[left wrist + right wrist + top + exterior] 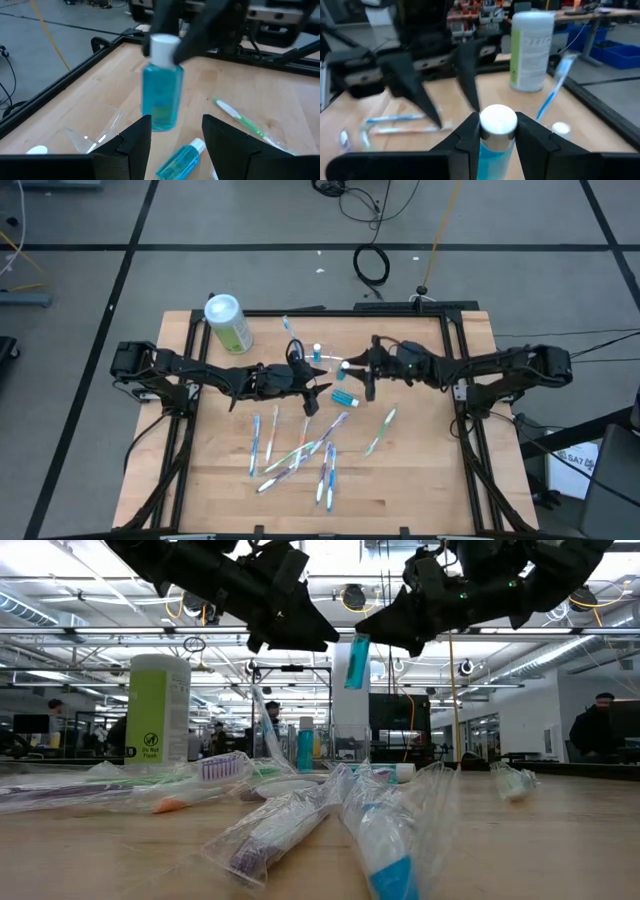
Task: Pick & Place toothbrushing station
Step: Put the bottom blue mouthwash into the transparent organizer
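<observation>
I see toothbrushing station: clear colourless plastic holder, faint against wood, on table near centre, toward the back edge, with a blue toothbrush upright in it. My right gripper clamped on white cap of small blue bottle, bottle hanging above table. My left gripper part open, empty, facing bottle. Second blue bottle lying flat nearby. Green canister at back left.

Bottle base cut off; holder perhaps blurred
</observation>
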Robot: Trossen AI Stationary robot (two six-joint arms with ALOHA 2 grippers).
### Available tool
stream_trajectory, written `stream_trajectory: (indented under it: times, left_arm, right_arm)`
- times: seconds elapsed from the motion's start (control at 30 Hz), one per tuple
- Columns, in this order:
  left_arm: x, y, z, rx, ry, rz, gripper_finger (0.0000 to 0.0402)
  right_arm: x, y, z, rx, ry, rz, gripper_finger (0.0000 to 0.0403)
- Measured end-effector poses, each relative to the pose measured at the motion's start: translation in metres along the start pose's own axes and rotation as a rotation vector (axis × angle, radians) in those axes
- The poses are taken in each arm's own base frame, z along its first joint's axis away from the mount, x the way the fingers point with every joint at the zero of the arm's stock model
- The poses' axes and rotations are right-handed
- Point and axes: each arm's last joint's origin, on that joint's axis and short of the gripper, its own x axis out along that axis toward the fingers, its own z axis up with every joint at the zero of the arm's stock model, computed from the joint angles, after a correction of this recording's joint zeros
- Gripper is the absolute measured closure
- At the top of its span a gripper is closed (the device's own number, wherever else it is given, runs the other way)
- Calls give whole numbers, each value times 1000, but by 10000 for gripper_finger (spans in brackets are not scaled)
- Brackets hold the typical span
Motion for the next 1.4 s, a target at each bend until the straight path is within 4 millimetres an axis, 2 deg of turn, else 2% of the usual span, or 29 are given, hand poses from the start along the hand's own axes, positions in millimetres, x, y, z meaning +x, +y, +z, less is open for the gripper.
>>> stream_trajectory:
  times: [0.23,0.63,1.03,1.4]
  left_arm:
    - [0,0,1,1,-15,-2,218]
    - [0,0,2,8,-16,-1,218]
    - [0,1,2,8,-17,1,218]
    - [0,1,3,17,-32,-1,218]
  right_arm:
    - [8,-19,12,-27,16,-54,316]
    - [41,-56,9,-15,62,-92,316]
    - [39,-80,8,-4,70,-129,316]
    - [39,-84,7,-9,67,-135,316]
